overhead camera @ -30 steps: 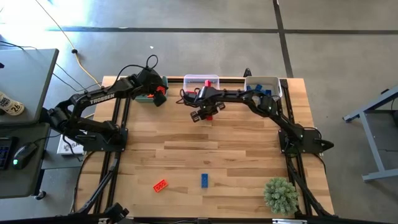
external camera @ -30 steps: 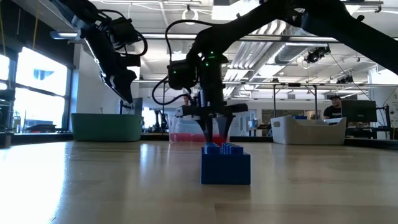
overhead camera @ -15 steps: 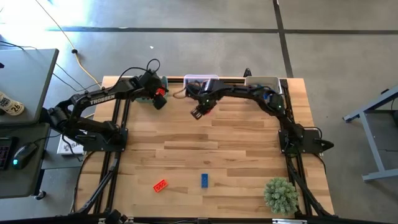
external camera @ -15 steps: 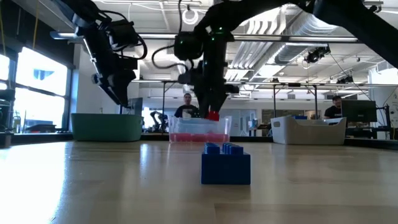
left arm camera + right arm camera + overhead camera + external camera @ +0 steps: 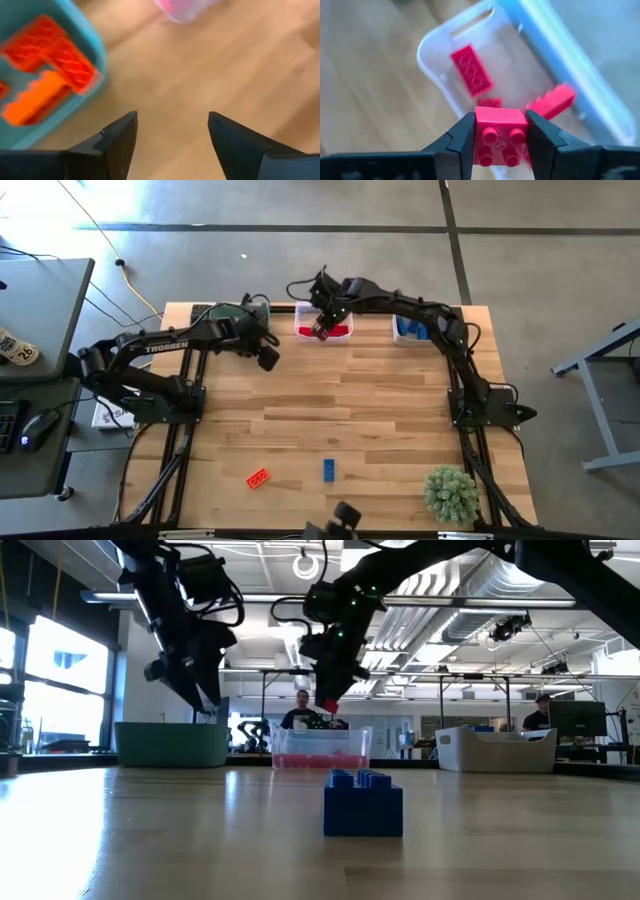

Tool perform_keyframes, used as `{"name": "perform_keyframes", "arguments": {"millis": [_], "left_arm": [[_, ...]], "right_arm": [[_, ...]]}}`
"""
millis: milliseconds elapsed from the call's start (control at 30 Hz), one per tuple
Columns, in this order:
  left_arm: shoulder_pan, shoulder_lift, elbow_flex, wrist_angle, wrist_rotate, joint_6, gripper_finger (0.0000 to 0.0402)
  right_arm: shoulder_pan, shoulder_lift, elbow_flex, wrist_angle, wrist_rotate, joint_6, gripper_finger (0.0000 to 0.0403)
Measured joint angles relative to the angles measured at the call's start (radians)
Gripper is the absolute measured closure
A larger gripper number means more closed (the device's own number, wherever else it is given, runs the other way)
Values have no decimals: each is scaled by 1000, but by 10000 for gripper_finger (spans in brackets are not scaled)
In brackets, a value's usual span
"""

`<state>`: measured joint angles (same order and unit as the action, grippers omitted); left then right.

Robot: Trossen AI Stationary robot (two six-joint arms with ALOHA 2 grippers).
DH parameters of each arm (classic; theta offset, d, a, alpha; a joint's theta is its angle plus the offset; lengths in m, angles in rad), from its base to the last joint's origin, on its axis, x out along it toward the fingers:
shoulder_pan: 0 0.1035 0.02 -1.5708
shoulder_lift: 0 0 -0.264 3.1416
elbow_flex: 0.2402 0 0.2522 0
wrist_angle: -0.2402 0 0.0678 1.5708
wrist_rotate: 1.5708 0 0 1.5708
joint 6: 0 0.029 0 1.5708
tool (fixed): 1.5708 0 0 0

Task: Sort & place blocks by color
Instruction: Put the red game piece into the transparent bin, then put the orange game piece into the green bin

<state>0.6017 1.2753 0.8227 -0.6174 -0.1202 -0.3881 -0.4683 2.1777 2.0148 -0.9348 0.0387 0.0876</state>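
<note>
My right gripper is shut on a red square block and hangs over the clear bin at the far edge. That bin has red blocks lying on its floor. My left gripper is open above bare wood, just right of the green bin, which holds orange blocks. An orange-red block and a blue block lie flat near the table's near edge. My right gripper pinches the red square block between its two fingers, one on each of two opposite side faces. The fingers point down from above and the studs face the wrist. The block is lifted clear, above the clear bin's rim.
A grey-white bin with blue blocks stands at the far right. A small green plant sits at the near right corner. Open wood lies across the middle of the table. People show in the room beyond, in the low view.
My right gripper has risen from the table in front of the clear bin and moved toward the far edge, carrying the red block over that bin. My left gripper has moved from the green bin toward the right and near edge; the orange-red patch at its tip no longer shows.
</note>
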Motion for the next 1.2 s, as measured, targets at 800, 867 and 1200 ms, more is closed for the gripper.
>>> {"name": "perform_keyframes", "arguments": {"millis": [800,867,1200], "left_arm": [[-583,0,0,-72,121,-460,170],[-627,0,0,-71,140,-510,170],[-821,0,0,-71,207,-778,172]], "right_arm": [[-114,61,-1,112,-163,-276,265],[-114,61,-1,114,-163,-280,247],[-114,61,-1,120,-159,-280,160]]}}
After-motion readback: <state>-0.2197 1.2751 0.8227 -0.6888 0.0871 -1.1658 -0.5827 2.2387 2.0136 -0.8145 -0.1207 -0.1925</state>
